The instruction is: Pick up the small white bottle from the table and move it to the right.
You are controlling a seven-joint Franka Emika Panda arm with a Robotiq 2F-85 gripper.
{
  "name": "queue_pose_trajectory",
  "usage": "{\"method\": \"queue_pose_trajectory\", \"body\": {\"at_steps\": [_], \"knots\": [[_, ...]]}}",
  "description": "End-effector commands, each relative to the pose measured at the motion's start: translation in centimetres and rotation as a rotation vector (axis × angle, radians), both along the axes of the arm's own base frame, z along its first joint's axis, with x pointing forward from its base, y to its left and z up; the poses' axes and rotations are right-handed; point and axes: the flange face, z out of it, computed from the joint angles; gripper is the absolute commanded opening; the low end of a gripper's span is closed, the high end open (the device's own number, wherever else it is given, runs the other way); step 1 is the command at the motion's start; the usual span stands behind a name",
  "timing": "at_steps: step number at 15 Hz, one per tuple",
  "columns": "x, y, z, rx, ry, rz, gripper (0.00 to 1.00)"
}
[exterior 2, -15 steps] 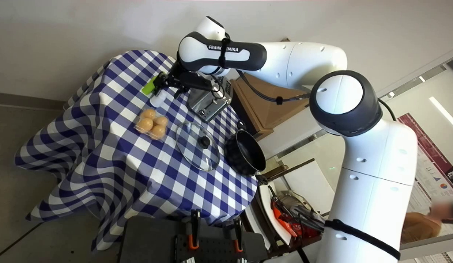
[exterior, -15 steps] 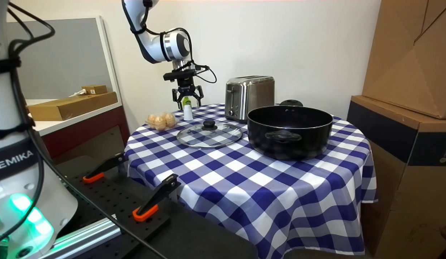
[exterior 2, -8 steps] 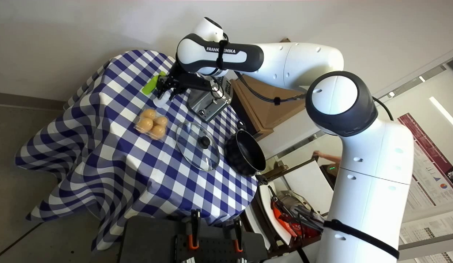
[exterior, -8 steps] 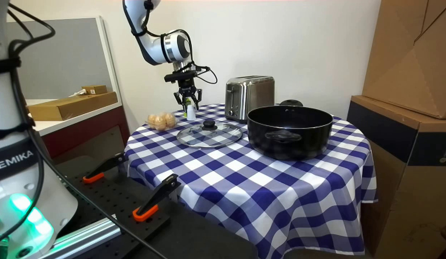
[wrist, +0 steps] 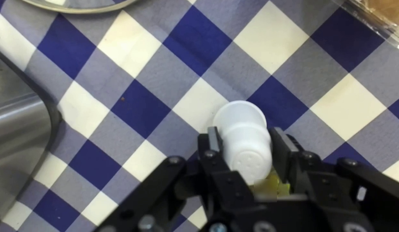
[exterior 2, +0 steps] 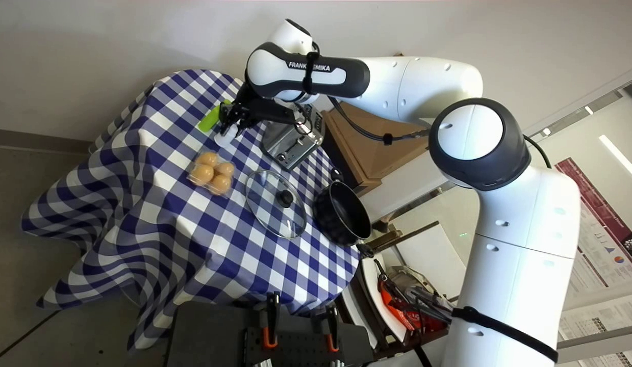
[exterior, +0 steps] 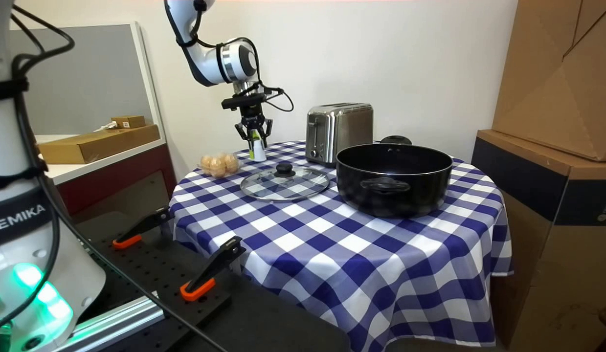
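Note:
The small white bottle [wrist: 246, 138] has a rounded top with tiny holes and a wider base. In the wrist view it stands between the two fingers of my gripper [wrist: 245, 137], one on each side, and they are shut on it. An exterior view shows the white bottle [exterior: 259, 152] below my gripper [exterior: 257, 142] at the table's far left; whether its base is off the cloth I cannot tell. From above, the white bottle [exterior 2: 225, 136] is partly covered by the gripper.
A green item [exterior 2: 208, 120] lies right beside the bottle. Close by are a clear pack of eggs [exterior 2: 212, 173], a steel toaster [exterior: 339, 133] and a glass lid [exterior: 285, 184]. A black pot [exterior: 394, 183] stands farther off on the checkered tablecloth [exterior: 303, 239].
The jaws have come together around the white bottle. It has shifted slightly toward the toaster, and the arm has dipped and risen a little.

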Motion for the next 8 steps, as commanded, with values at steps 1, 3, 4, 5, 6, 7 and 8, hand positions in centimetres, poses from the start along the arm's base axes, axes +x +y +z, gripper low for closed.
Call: {"method": "queue_pose_trajectory", "body": {"at_steps": [1, 3, 4, 5, 6, 7, 8], "knots": [[-0.4, -1.7, 4.1, 0.006, -0.016, -0.041, 0.16], [-1.4, -2.8, 6.0, 0.018, -0.019, -0.061, 0.16], [-2.3, -3.2, 6.9, 0.031, -0.003, -0.07, 0.16], [-3.3, -3.6, 7.8, 0.048, 0.011, -0.082, 0.16], [-4.2, -4.0, 8.6, 0.062, 0.021, -0.092, 0.16], [-5.2, -4.3, 9.2, 0.088, 0.037, -0.103, 0.16], [-6.0, -4.7, 9.8, 0.11, 0.045, -0.122, 0.16]]}}
